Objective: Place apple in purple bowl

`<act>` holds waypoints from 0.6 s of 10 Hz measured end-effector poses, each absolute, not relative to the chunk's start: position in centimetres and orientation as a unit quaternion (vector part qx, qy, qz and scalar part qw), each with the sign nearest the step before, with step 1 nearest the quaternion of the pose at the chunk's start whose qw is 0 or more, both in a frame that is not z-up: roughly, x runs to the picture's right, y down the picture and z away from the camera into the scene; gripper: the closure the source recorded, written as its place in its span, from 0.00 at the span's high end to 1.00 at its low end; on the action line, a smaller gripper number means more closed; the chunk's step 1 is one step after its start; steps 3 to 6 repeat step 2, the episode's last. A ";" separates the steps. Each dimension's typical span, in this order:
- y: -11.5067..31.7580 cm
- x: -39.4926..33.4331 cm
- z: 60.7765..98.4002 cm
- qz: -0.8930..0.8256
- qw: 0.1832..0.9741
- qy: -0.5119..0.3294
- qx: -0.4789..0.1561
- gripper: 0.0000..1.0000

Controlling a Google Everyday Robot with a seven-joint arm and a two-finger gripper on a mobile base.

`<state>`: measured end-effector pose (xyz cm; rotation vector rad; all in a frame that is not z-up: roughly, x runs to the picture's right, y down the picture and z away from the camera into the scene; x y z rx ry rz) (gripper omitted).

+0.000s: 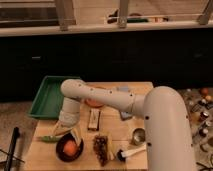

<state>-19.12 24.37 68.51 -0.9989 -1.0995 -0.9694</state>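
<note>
The apple [72,148] looks orange and sits inside the dark purple bowl [61,151] at the front left of the wooden table [112,127]. My gripper [69,134] hangs just above the bowl's far rim, pointing down, at the end of the white arm [100,97]. Its fingers are spread open and the apple lies below them, not gripped. The back rim of the bowl is partly hidden by the gripper.
A green tray [47,97] stands at the back left, an orange dish [94,103] behind the arm. A snack bar [93,120], a brown bag [101,148], a metal cup [138,135] and a white-handled brush [131,151] lie to the bowl's right. A green item [46,139] lies left of it.
</note>
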 end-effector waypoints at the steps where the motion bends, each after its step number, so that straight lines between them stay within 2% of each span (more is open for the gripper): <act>1: 24.3 -19.0 68.5 -0.424 0.632 -0.480 -0.435 0.80; 6: 24.2 -18.8 68.4 -0.426 0.634 -0.479 -0.433 0.80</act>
